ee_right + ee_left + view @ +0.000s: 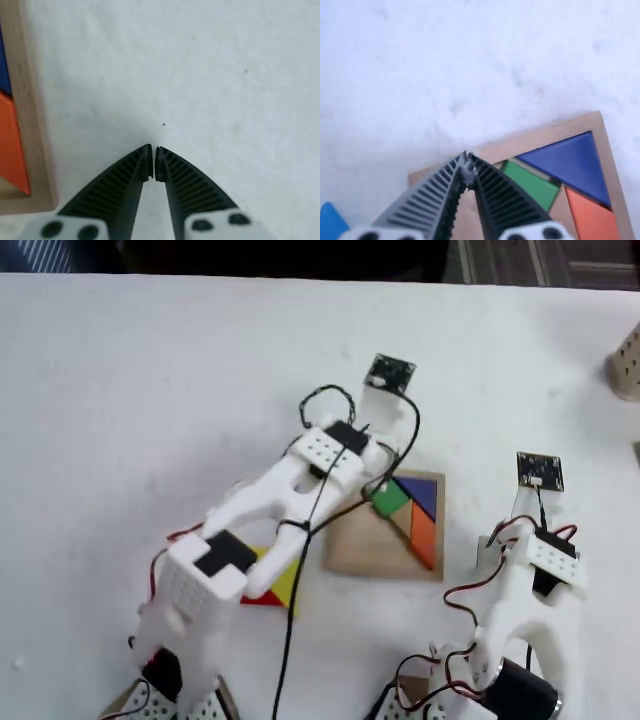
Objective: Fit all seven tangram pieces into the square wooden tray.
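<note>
Tray: You have the square wooden tray lying flat on the white table between the two arms. Its near-left part is bare wood.
Pieces in tray: A green piece, a blue triangle and an orange piece sit packed against the tray's far and right sides, touching one another.
Pieces outside: A yellow piece and a red piece lie touching on the table left of the tray, partly under the left arm.
Left gripper: Your left gripper has its fingers pressed together at the tips, with nothing between them. It hangs over the tray's far-left rim, just beside the green piece. In the high view the wrist covers those fingers.
Blue shape: The left wrist view gives you a blue shape on the table off the tray. The high view hides that spot under the arm, and you cannot tell what the shape is.
Right gripper: Your right gripper is drawn together to a hairline gap and grips nothing. It is over bare table just beside the tray's right rim.
Right arm: The high view places the right arm right of the tray, apart from it.
</note>
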Controlling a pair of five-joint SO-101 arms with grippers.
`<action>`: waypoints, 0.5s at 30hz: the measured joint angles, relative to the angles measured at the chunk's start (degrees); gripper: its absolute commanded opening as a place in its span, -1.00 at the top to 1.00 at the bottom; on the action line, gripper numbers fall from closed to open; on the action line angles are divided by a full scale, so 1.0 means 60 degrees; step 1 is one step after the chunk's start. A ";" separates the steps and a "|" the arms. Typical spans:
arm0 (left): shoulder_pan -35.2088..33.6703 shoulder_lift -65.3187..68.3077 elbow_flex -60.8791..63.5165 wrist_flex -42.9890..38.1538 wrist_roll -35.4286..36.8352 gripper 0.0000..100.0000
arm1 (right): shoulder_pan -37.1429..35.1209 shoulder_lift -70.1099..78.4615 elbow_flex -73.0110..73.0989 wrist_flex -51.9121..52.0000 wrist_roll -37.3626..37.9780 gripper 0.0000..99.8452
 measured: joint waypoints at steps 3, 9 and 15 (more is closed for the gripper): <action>0.0000 0.0249 0.0000 -0.0308 0.0000 0.96 | 0.0000 0.0000 0.0000 0.0000 0.0000 0.95; 0.0000 0.0322 0.0000 -0.0381 0.0000 0.96 | 0.0000 0.0000 0.0000 0.0000 0.0000 0.95; 0.0190 0.0322 -0.0015 -0.0293 0.0000 0.96 | -0.0029 0.0000 0.0000 0.0000 0.0000 0.95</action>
